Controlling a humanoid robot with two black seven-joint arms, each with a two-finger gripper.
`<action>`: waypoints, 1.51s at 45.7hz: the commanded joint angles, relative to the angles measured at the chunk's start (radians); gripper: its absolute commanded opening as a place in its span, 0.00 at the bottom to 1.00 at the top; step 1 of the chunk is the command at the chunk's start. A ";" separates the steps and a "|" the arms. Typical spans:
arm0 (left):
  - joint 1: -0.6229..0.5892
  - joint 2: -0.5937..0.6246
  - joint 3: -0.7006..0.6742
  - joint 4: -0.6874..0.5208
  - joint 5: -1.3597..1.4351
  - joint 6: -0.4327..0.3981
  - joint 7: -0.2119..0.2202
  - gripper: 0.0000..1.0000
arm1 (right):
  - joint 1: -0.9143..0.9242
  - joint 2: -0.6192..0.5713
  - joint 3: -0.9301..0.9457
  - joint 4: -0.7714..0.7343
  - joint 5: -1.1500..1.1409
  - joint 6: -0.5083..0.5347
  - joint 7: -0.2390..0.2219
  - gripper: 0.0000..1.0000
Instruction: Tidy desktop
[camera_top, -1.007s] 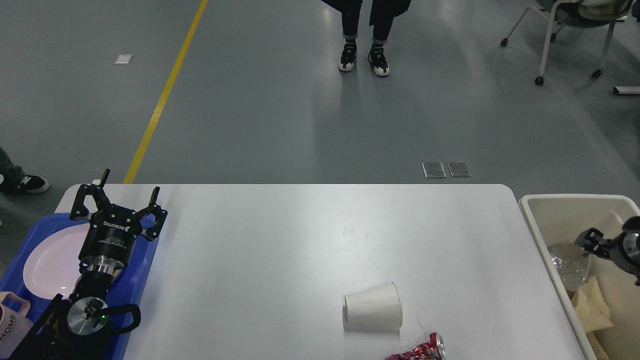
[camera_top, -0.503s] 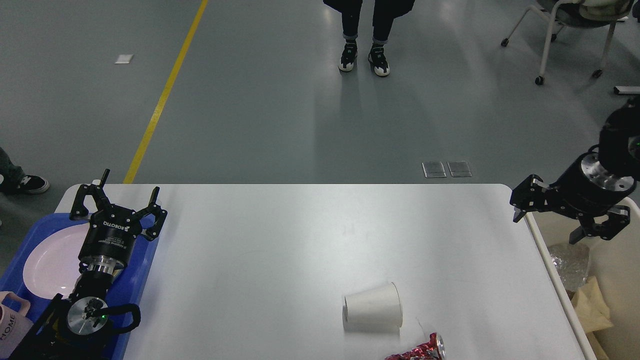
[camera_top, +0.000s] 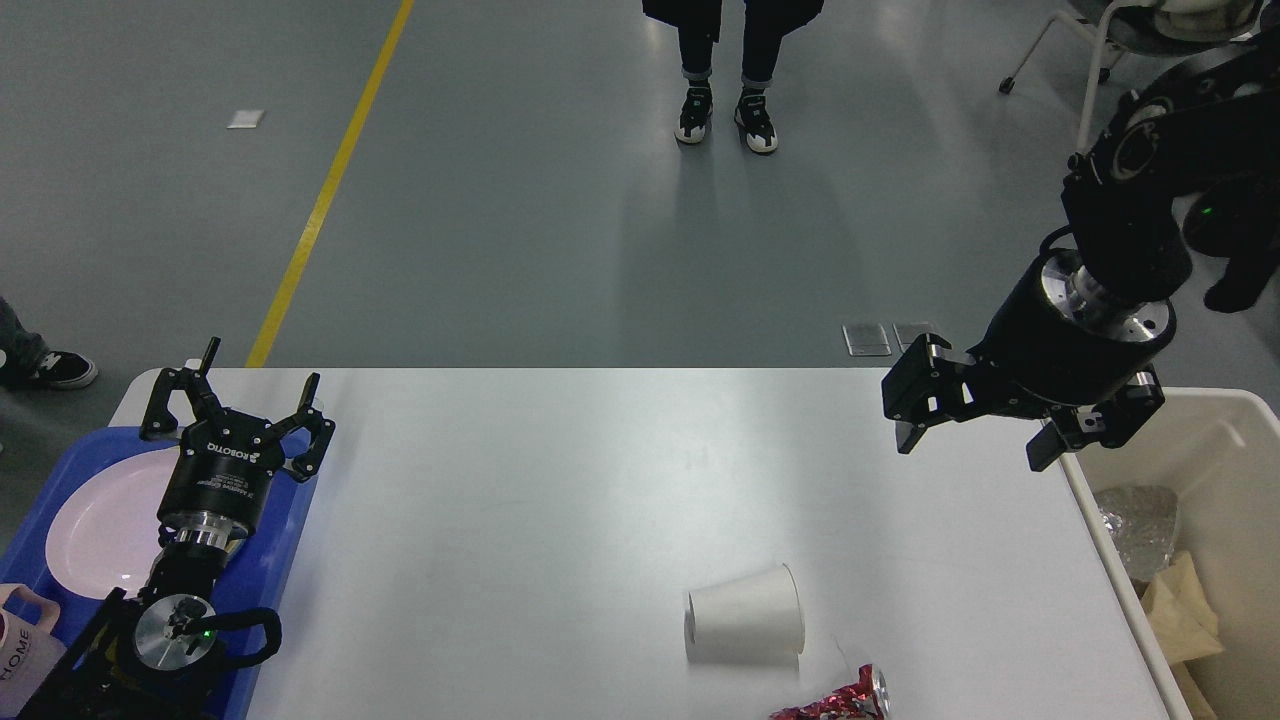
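right gripper (camera_top: 975, 443), fingers spread and empty, had swung out of the bin (camera_top: 1240, 470) over the desktop (camera_top: 560, 480). paper cup (camera_top: 745, 627) at its 7 o'clock looked next; left gripper (camera_top: 235, 400) stayed spread over the tray (camera_top: 275, 560)

My desktop (camera_top: 560, 480) is white with rounded corners. On it I see a paper cup (camera_top: 745, 627) on its side, a crumpled red can (camera_top: 835, 702) just beside it, and a blue tray (camera_top: 265, 585) at the left edge.

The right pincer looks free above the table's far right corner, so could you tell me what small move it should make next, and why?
Probably bring the open, empty right pincer down and toward the white paper cup, lying on its side on the large white desktop. It is the nearest loose item, beside a crumpled red can, and the cream plastic bin stands right there.
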 joint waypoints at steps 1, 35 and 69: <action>0.000 0.000 0.000 0.000 0.000 0.000 0.000 0.97 | 0.011 0.006 0.001 0.005 0.001 0.008 0.004 1.00; 0.000 0.001 0.000 0.000 0.000 0.000 0.000 0.97 | -0.150 0.009 0.122 -0.016 0.014 -0.055 0.004 1.00; 0.000 0.000 0.000 0.000 0.000 -0.001 0.000 0.97 | -0.512 0.034 0.256 -0.009 0.761 -0.736 -0.007 0.96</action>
